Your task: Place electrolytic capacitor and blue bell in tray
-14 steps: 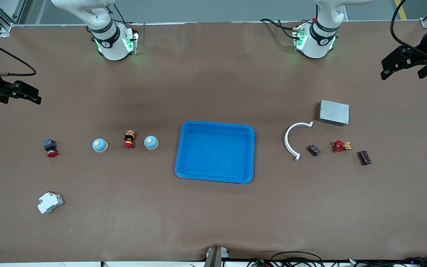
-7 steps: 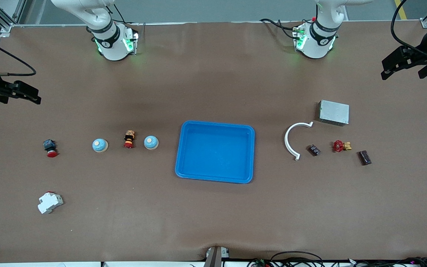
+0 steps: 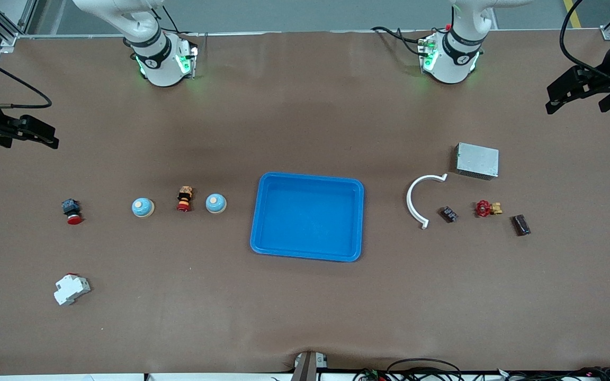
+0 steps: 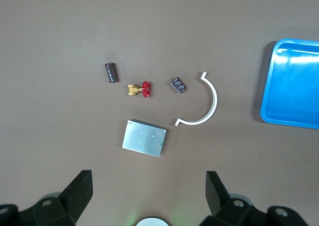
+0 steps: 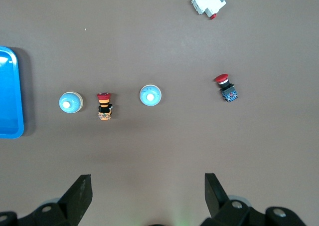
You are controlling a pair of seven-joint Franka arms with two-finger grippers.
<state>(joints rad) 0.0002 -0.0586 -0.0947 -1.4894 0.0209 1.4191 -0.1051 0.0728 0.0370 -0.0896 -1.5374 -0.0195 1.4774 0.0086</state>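
The desk (image 3: 305,317) is one broad matte brown sheet. At its middle sits the tray (image 3: 306,216), glossy bright-blue plastic, rectangular with rounded corners, nothing inside. Toward the left arm's end, a dull grey metal box (image 3: 477,160), a thin white plastic arc (image 3: 416,198), and the electrolytic capacitor (image 3: 520,225), a small dark cylinder lying on its side. The left gripper (image 4: 148,196) hangs high above that cluster, fingers spread wide, holding nothing. The right gripper (image 5: 147,196) hovers the same way, wide and empty, over two domed blue bells (image 5: 150,95) (image 5: 70,103); the second bell lies closer to the tray.
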